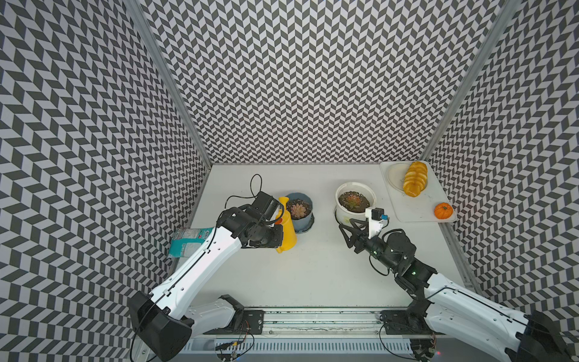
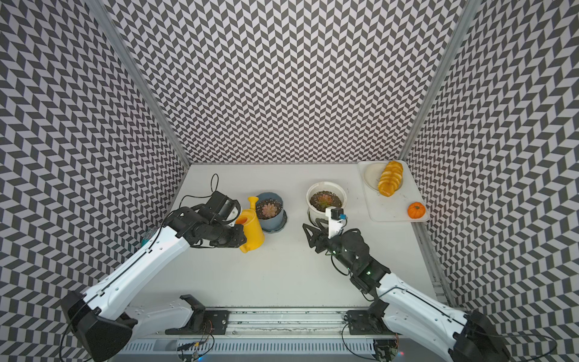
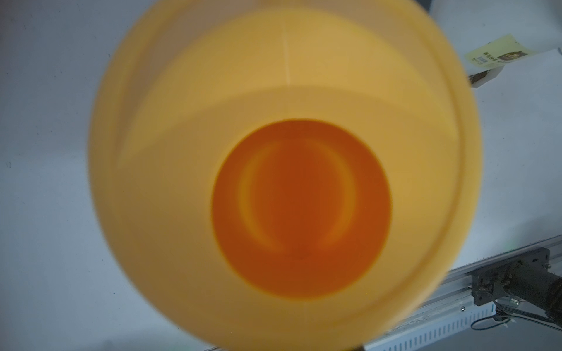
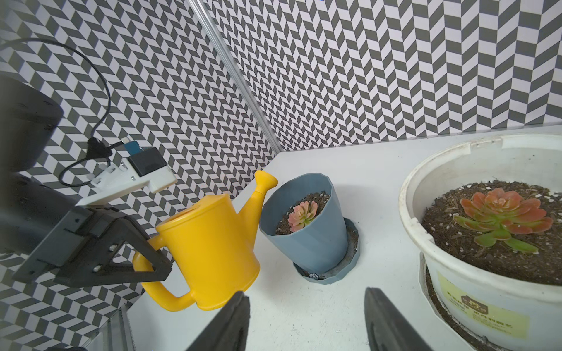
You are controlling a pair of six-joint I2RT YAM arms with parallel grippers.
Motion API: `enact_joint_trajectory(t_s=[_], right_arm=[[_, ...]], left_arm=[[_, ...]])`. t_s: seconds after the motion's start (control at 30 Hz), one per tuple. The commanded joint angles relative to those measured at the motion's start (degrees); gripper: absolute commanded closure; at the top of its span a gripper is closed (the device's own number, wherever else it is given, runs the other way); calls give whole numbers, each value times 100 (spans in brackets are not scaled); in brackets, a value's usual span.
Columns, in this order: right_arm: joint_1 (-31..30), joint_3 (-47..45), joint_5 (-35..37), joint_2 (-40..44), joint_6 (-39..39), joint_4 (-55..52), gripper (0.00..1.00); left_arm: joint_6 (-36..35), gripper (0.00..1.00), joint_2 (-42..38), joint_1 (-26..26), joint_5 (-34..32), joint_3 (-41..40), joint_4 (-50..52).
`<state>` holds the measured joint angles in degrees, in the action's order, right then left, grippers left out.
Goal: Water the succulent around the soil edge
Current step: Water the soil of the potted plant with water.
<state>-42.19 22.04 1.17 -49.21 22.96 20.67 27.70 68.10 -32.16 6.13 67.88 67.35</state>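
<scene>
My left gripper (image 4: 152, 261) is clamped tight on the looped handle of the yellow watering can (image 4: 209, 252), black triangular fingers (image 4: 133, 267) pinching the smooth plastic loop. The can is a glossy tapered cylinder with a flared spout tip; the spout (image 4: 258, 194) leans up over the near rim of the blue-grey pot (image 4: 313, 243). In the left wrist view I look straight down into the can's round mouth (image 3: 301, 209), its inside blurred and deep orange.

The succulent (image 4: 302, 215), a small pale pink rosette of plump leaves, sits in that faceted pot on a matching saucer, left of centre on the white table (image 1: 313, 266). The soil edge (image 4: 284, 223) is a dark, gritty ring with pale specks around it.

My left arm reaches forward from the near rail, wrist bent sideways toward the pot. My right gripper (image 4: 307, 322) hangs with jaws apart, holding nothing, just in front of the white pot (image 4: 456, 273) with its red-green rosette.

On the far right, a white tray (image 1: 416, 207) carries a ridged golden loaf (image 1: 415, 178) and a small orange pumpkin (image 1: 443, 210).
</scene>
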Motion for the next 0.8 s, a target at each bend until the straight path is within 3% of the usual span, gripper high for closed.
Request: enact_joint_trajectory(t_s=[0.0, 0.77], right_arm=[[1, 125, -56, 0, -47, 183, 36], [1, 120, -71, -71, -72, 211, 36]], left_arm=[[-174, 100, -171, 35, -36, -82, -31], [-184, 100, -609, -591, 291, -717, -132]])
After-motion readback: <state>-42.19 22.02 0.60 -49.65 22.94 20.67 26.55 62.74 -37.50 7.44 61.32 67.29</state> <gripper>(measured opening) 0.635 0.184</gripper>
